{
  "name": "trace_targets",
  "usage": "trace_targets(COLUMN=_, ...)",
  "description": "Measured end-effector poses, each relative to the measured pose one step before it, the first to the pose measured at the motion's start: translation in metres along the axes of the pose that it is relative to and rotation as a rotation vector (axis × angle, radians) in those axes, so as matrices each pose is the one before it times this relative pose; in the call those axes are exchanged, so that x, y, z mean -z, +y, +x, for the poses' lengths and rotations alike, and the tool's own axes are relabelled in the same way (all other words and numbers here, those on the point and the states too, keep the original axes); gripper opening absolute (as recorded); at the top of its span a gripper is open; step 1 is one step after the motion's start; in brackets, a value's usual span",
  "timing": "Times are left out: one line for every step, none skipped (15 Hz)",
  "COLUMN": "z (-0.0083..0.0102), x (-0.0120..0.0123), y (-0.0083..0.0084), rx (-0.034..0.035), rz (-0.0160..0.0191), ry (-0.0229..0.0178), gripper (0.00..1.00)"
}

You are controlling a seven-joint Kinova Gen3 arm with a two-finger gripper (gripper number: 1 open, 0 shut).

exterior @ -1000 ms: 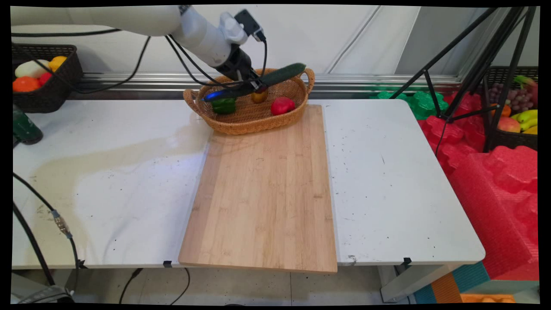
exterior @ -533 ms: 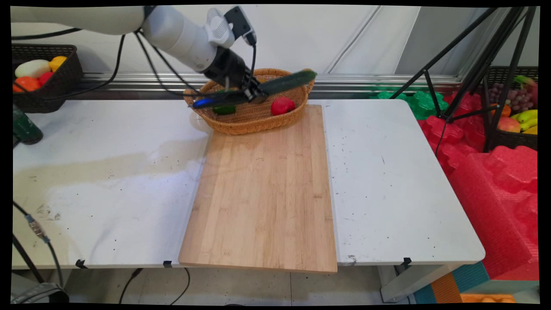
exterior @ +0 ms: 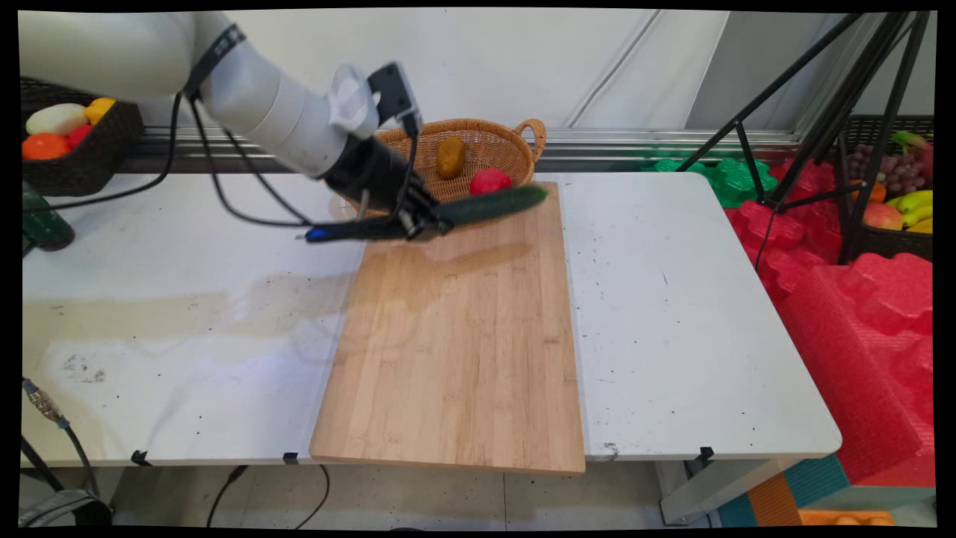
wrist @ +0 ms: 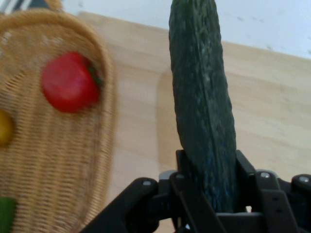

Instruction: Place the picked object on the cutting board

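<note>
Wooden cutting board (exterior: 455, 336) lies on the white table (exterior: 687, 314), nearest the camera. Above its far end the gripper (exterior: 422, 222) is clenched around a dark green cucumber (exterior: 489, 205), held roughly level, clear of the board, casting a shadow on it. Behind: wicker basket (exterior: 515, 146) at the board's far edge, holding a red pepper (exterior: 489, 181), a brownish-yellow potato (exterior: 449, 156), and something green (wrist: 6, 213).

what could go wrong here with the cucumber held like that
The tool grips the cucumber well off its middle, most of it sticking out over the cutting board, so it might pivot or slip out. The free end hangs close to the basket rim and could clip it or the red pepper inside.
</note>
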Motion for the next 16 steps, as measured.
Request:
trace_targets(z=-0.00580, x=0.00118, y=0.00815, rx=0.00411, rz=-0.01391, ry=-0.00967, gripper=0.00)
trace_targets(z=-0.00846, x=0.00040, y=0.00992, rx=0.01040, rz=-0.01570, ry=-0.01480, gripper=0.00)
trace_targets(z=-0.00638, x=-0.00043, y=0.00656, rx=0.01021, rz=-0.00965, ry=-0.01022, gripper=0.00)
trace_targets(z=-0.00624, x=-0.00134, y=0.00567, rx=0.01291, rz=-0.00823, ry=-0.00971, gripper=0.00)
trace_targets(z=-0.00428, x=-0.00098, y=0.00355, rx=0.00891, rz=-0.00497, ry=-0.00608, gripper=0.00)
trace_targets(z=-0.00664, x=-0.00159, y=0.00465, rx=0.01631, rz=-0.00632, ry=-0.00784, gripper=0.00)
trace_targets(z=-0.00700, x=-0.00247, y=0.00453, rx=0.01739, rz=-0.00727, ry=-0.00796, gripper=0.00)
trace_targets(z=-0.00629, x=-0.00292, y=0.00368, rx=0.01536, rz=-0.00660, ry=-0.00616, gripper=0.00)
trace_targets(z=-0.00568, x=-0.00251, y=0.00261, rx=0.01139, rz=-0.00465, ry=-0.00553, gripper=0.00)
trace_targets(z=-0.00356, x=-0.00168, y=0.00149, rx=0.00696, rz=-0.00283, ry=-0.00369, gripper=0.00)
trace_targets(z=-0.00555, x=-0.00253, y=0.00200, rx=0.00867, rz=-0.00395, ry=-0.00529, gripper=0.00)
trace_targets(z=-0.00353, x=-0.00177, y=0.00116, rx=0.00540, rz=-0.00272, ry=-0.00355, gripper=0.00)
trace_targets(z=-0.00469, x=-0.00277, y=0.00157, rx=0.00433, rz=-0.00436, ry=-0.00248, gripper=0.00)
trace_targets(z=-0.00530, x=-0.00317, y=0.00163, rx=0.00355, rz=-0.00485, ry=-0.00154, gripper=0.00)
trace_targets(z=-0.00495, x=-0.00304, y=0.00132, rx=0.00234, rz=-0.00481, ry=0.00114, gripper=0.00)
trace_targets(z=-0.00400, x=-0.00304, y=0.00086, rx=0.00130, rz=-0.00451, ry=0.00037, gripper=0.00)
